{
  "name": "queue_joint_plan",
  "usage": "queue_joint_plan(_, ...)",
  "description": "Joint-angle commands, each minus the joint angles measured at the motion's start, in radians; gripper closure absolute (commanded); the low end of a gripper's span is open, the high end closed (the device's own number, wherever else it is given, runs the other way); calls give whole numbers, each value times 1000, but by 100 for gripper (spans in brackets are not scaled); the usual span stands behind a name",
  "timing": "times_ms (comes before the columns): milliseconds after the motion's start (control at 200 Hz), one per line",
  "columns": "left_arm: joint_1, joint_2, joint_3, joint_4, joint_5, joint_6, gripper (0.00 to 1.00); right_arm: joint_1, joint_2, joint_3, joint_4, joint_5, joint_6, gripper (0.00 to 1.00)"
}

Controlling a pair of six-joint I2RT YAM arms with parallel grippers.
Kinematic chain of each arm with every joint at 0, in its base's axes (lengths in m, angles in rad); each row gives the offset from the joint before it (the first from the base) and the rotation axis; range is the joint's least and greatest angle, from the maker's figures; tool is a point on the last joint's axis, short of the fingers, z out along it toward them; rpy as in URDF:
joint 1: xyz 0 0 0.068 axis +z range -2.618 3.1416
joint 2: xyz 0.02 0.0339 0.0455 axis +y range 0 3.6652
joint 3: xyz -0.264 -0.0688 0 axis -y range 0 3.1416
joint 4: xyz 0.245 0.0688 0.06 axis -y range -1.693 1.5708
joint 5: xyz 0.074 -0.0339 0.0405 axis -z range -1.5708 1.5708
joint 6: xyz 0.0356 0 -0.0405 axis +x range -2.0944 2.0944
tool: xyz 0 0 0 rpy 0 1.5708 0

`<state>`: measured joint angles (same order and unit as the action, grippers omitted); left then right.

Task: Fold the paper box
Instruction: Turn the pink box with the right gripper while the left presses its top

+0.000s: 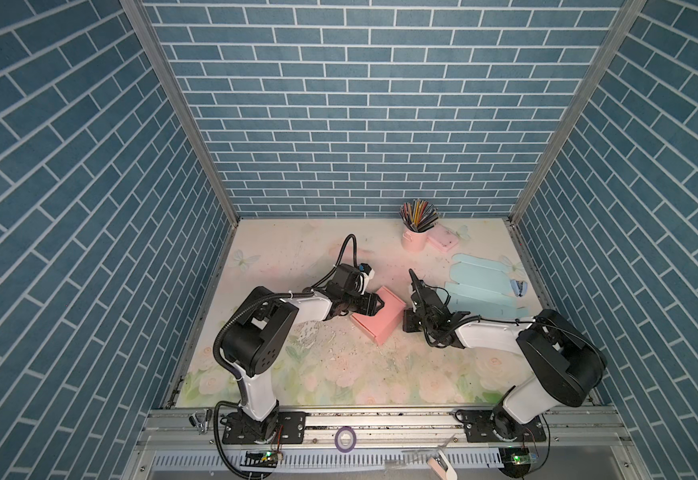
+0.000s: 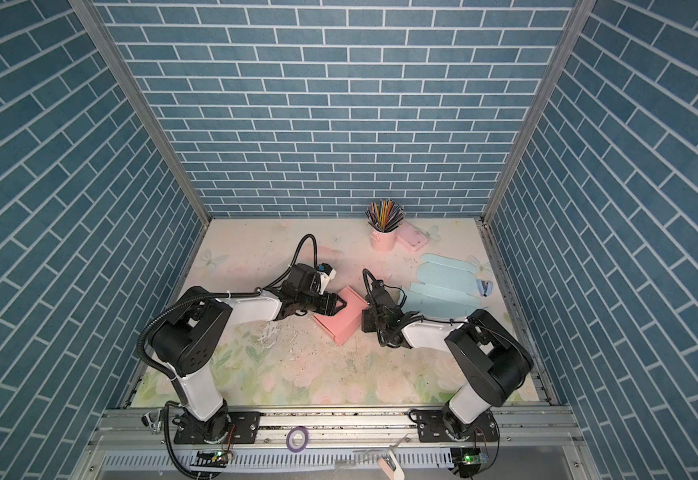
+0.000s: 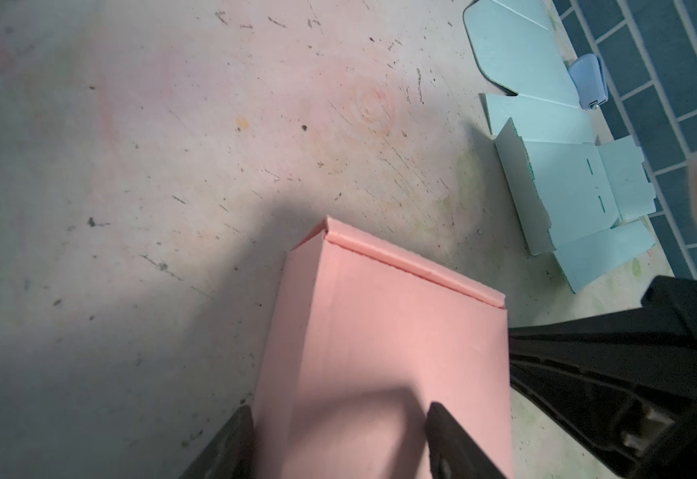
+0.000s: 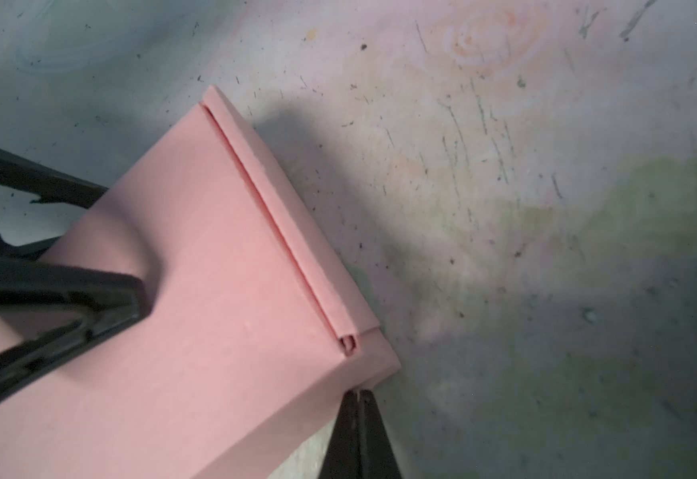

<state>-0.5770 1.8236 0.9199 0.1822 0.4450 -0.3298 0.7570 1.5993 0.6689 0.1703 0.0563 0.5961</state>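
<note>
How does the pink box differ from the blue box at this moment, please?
The pink box is folded into a closed shape; the blue box lies mostly flat, unfolded. The pink box sits centrally on the table; the blue box lies by its right edge. Both look like paper.

No legible text, label, brand, number or sign anywhere in any view

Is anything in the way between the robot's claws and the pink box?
Nothing visible is. The left gripper, open, reaches over the pink box, and the right gripper, shut, has its tip right beside the box's corner. The blue cardboard lies off to the side.
</note>
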Motion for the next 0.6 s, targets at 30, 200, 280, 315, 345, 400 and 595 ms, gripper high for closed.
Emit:
queue_joint_plan(30,-18,34,-14,-2,52,-4,35,22,34,54,28,-49,-2,96)
queue_joint_plan(200,-18,26,-12,-23,48,5,35,26,19,48,17,-37,-4,96)
queue_joint_plan(280,-17,11,-10,-34,45,9,35,25,-11,31,-2,-18,-8,96)
queue_joint_plan(315,-17,3,-7,-42,45,11,35,25,-27,23,-13,-7,-9,96)
queue_joint_plan(345,-16,-2,-6,-51,44,13,35,25,-43,17,-26,1,-12,96)
queue_joint_plan(400,-14,-13,-3,-65,41,16,35,25,-76,4,-46,20,-16,95)
queue_joint_plan(595,16,-53,-14,-88,44,16,31,46,-187,-49,-98,104,-54,88)
